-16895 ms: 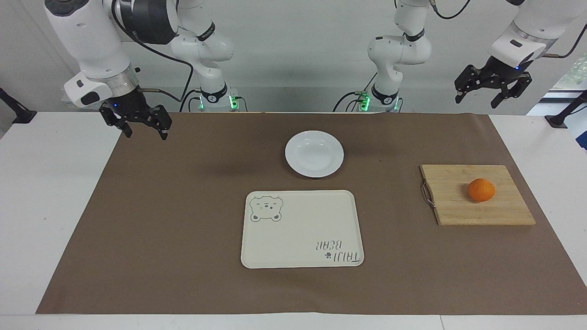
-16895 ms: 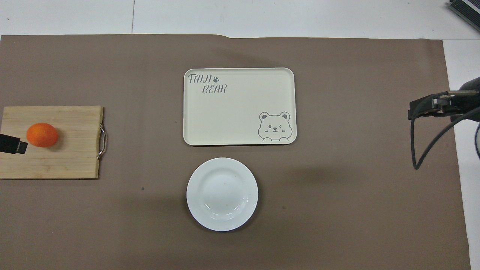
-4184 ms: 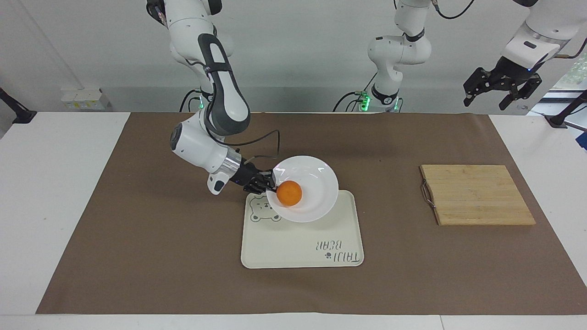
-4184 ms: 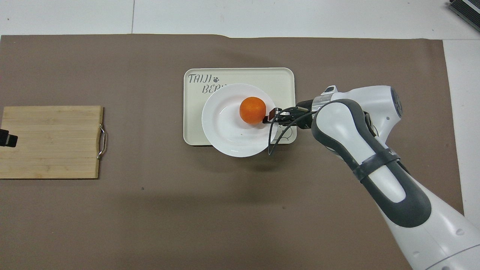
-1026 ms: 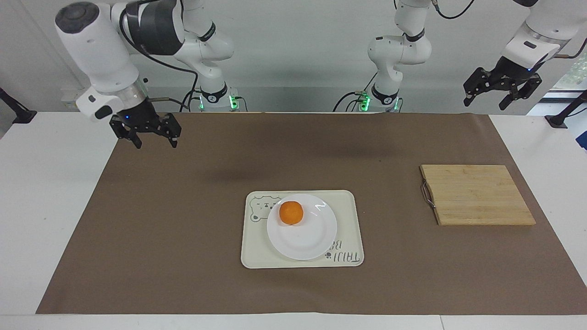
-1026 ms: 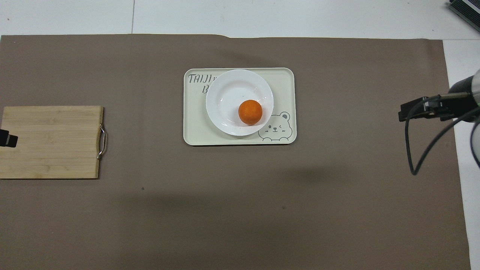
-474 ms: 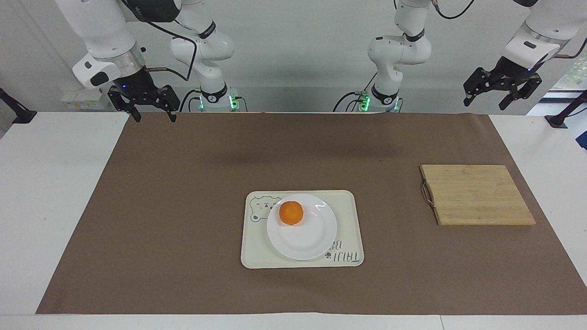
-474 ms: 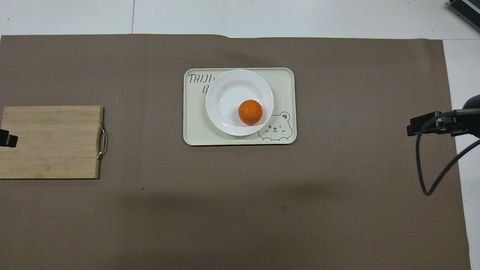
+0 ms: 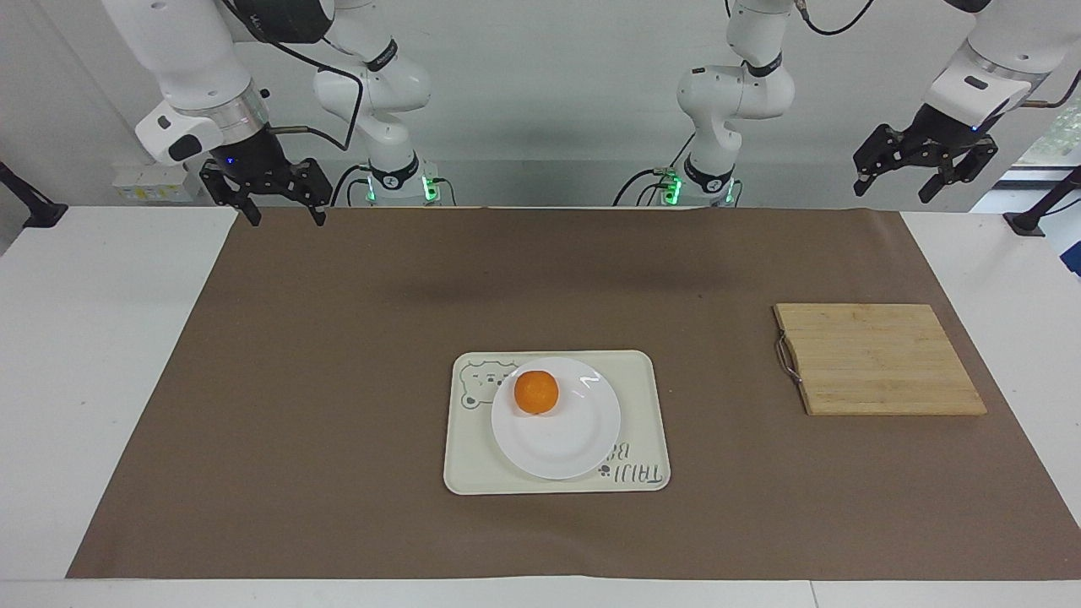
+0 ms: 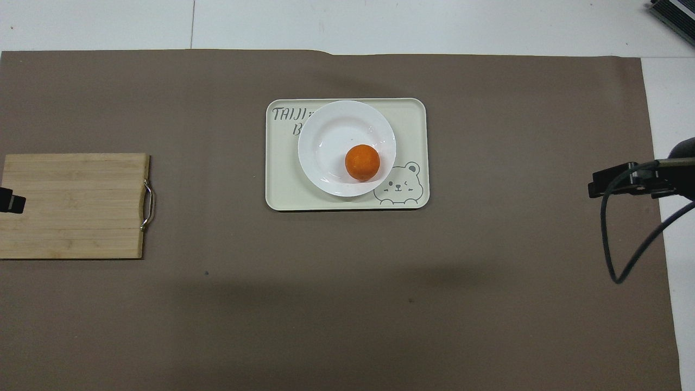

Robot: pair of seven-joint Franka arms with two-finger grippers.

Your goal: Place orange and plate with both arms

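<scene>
The orange (image 9: 536,393) (image 10: 362,162) lies in the white plate (image 9: 566,443) (image 10: 331,141), on the side of the dish nearer the robots. The plate rests on the cream bear-print tray (image 9: 642,380) (image 10: 412,125) in the middle of the table. My right gripper (image 9: 285,215) (image 10: 624,182) hangs open and empty, raised over the mat's corner at the right arm's end. My left gripper (image 9: 908,181) waits open and empty, high over the left arm's end of the table. Only its tip (image 10: 11,201) shows in the overhead view.
A wooden cutting board (image 9: 878,359) (image 10: 76,206) with a metal handle lies bare toward the left arm's end. A brown mat (image 9: 338,380) covers most of the white table. A black cable (image 10: 613,244) dangles from the right wrist.
Over the last second my right gripper rose and drew back toward the robots' edge, then nearly stopped. The left arm, plate, orange and tray have stayed put.
</scene>
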